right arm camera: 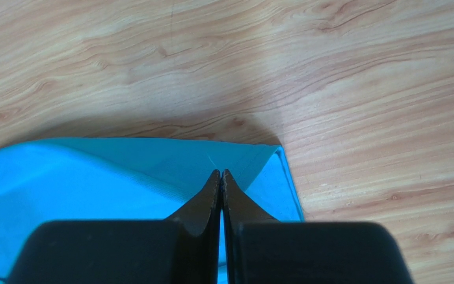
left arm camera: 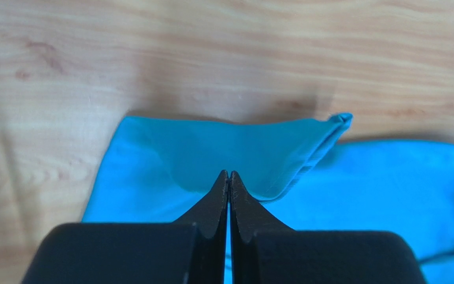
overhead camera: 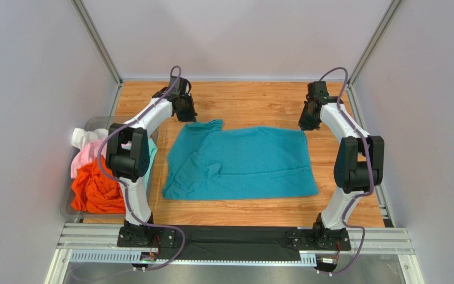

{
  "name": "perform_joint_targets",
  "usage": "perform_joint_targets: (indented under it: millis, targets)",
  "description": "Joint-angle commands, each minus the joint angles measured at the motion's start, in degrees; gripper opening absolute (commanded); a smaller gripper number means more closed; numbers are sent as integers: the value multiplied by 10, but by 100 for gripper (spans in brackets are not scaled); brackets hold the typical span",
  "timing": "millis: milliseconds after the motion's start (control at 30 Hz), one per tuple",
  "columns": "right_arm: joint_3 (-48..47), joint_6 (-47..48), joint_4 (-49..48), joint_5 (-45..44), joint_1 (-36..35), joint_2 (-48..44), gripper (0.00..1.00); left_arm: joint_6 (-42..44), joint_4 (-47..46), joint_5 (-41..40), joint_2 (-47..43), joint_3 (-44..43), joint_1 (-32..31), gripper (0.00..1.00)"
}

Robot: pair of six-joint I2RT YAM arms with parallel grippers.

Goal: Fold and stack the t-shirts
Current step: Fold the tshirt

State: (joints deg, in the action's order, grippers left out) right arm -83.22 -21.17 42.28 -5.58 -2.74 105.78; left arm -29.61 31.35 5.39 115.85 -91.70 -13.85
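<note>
The teal t-shirt (overhead camera: 241, 163) lies spread on the wooden table, with one sleeve folded in at its left. My left gripper (overhead camera: 186, 116) is at the shirt's far left corner. In the left wrist view the jaws (left arm camera: 229, 173) are shut on a raised fold of the teal cloth (left arm camera: 241, 148). My right gripper (overhead camera: 306, 123) is at the far right corner. In the right wrist view it (right arm camera: 220, 171) is shut on the teal edge (right arm camera: 152, 160), lifted a little off the wood. The orange (overhead camera: 96, 189), pink (overhead camera: 86, 157), white (overhead camera: 81, 137) and light aqua (overhead camera: 152, 151) shirts are piled at the left.
The pile of shirts sits in a clear bin (overhead camera: 98, 121) along the table's left edge, beside my left arm. Bare wood (overhead camera: 253, 100) lies beyond the teal shirt up to the back wall. Metal frame rails run along both sides and the front.
</note>
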Motion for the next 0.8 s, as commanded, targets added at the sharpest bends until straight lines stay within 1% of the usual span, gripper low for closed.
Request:
perform_joint_targets:
  millis: [0,67,200,467,633,767]
  targets:
    - [65,10,-26,22,-8,-91,0,-8,-27,-28,-131,101,-23,0]
    - [75,10,-26,22,-7,-101,0,-18,-31,-38,-144,116,-28,0]
    - [111,11,-26,23,-8,-141,0,-34,-30,-45,-214,192,-32,0]
    - [177,6,-26,27,-8,-204,0,-57,-31,-52,-345,296,-39,0]
    - [203,5,-25,35,-8,-239,0,-71,-29,-53,-390,355,-45,0]
    - [225,4,-24,32,-8,-262,0,-84,-21,-53,-445,400,-47,0]
